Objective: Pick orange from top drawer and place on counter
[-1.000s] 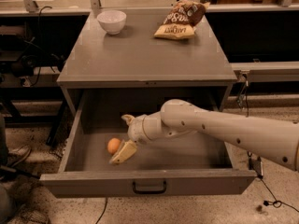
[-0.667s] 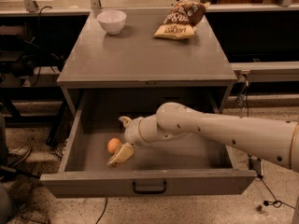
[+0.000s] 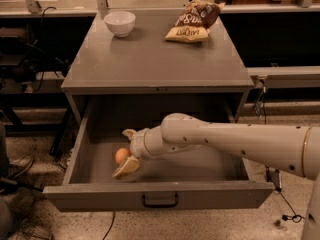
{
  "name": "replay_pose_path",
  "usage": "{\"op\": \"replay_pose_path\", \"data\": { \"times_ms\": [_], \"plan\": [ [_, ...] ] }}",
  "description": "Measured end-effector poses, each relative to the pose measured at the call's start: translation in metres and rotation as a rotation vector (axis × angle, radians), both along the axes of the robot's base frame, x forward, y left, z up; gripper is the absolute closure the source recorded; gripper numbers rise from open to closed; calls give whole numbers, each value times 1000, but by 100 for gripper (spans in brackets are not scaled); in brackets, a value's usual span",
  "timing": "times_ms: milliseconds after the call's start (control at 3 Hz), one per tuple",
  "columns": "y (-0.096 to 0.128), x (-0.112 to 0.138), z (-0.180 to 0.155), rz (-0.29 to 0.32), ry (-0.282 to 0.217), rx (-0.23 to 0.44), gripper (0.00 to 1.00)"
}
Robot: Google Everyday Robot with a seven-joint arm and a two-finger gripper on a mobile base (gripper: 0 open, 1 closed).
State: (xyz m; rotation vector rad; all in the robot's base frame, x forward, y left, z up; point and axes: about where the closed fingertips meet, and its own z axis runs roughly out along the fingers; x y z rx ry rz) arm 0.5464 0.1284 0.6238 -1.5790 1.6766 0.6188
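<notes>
Orange (image 3: 121, 155) in top drawer (image 3: 215, 196), between the fingers (image 3: 128, 166) of the open tool (image 3: 121, 154).

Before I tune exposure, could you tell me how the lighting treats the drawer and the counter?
Camera view: warm, dim light; the counter carries a soft sheen by the white bowl; the top drawer is shadowed at its rear, under the counter; the orange, at the open gripper inside the drawer, stands out clearly.
</notes>
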Motion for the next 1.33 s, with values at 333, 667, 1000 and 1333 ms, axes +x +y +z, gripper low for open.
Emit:
{"op": "replay_pose_path", "data": {
  "times_ms": [333,667,1000,1333],
  "plan": [
    [-4,1,-4,-4,-4,-11,38],
    [-14,2,-10,-6,3,-38,61],
    [-36,4,-3,-5,24,-38,84],
    [-79,14,66,2,-8,51,100]
  ]
}}
